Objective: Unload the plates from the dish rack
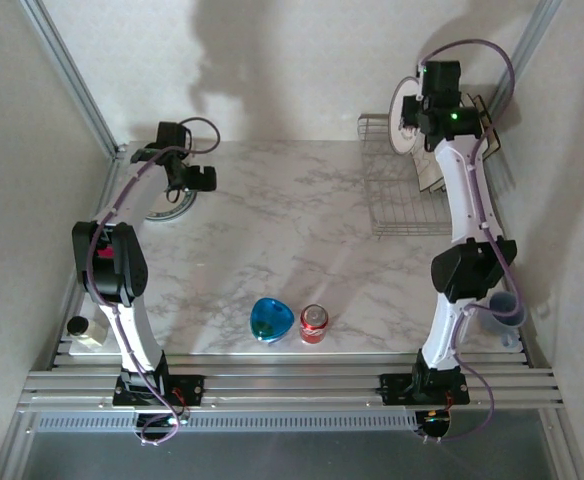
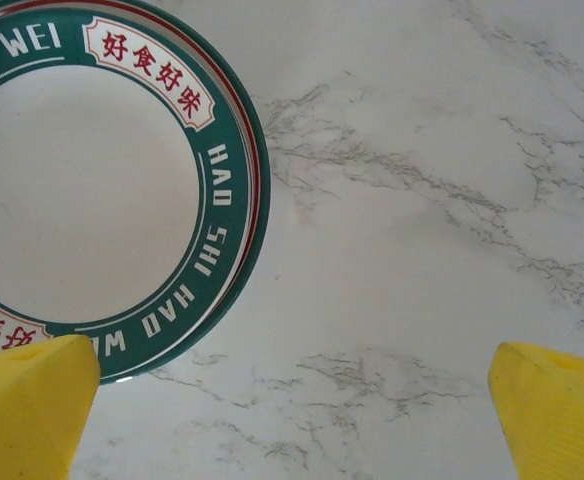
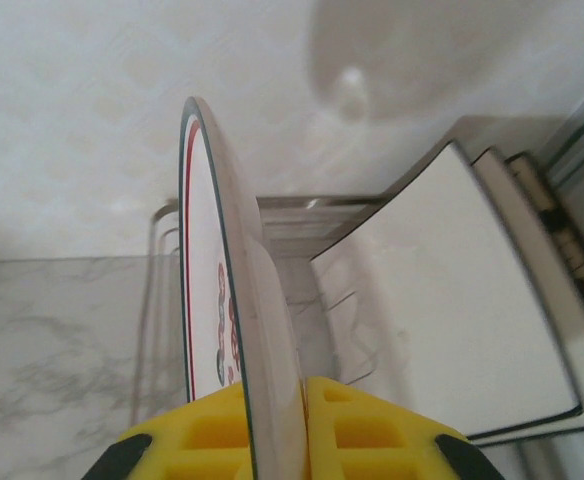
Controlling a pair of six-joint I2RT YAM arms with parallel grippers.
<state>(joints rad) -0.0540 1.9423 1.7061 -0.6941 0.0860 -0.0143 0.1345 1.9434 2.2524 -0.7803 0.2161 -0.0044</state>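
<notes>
My right gripper point(image 3: 277, 432) is shut on the rim of a round white plate point(image 3: 234, 300) with red marks and a dark rim, holding it upright on edge. From above, that gripper point(image 1: 420, 118) and plate point(image 1: 404, 115) hang over the far end of the wire dish rack point(image 1: 397, 205). Three square cream plates point(image 3: 452, 320) lean in the rack point(image 3: 302, 215) just to the right of the held plate. My left gripper point(image 2: 292, 420) is open over bare marble, its yellow fingers point(image 2: 27, 405) wide apart. A round plate point(image 2: 92, 190) with a green lettered rim lies flat on the table point(image 1: 302, 240), beside the left gripper point(image 1: 194, 180).
A glossy blue bowl point(image 1: 271, 320) and a red can point(image 1: 314, 323) stand near the table's front edge. A small jar point(image 1: 82, 328) sits at the front left and a blue cup point(image 1: 502, 308) at the front right. Metal frame posts rise at both back corners.
</notes>
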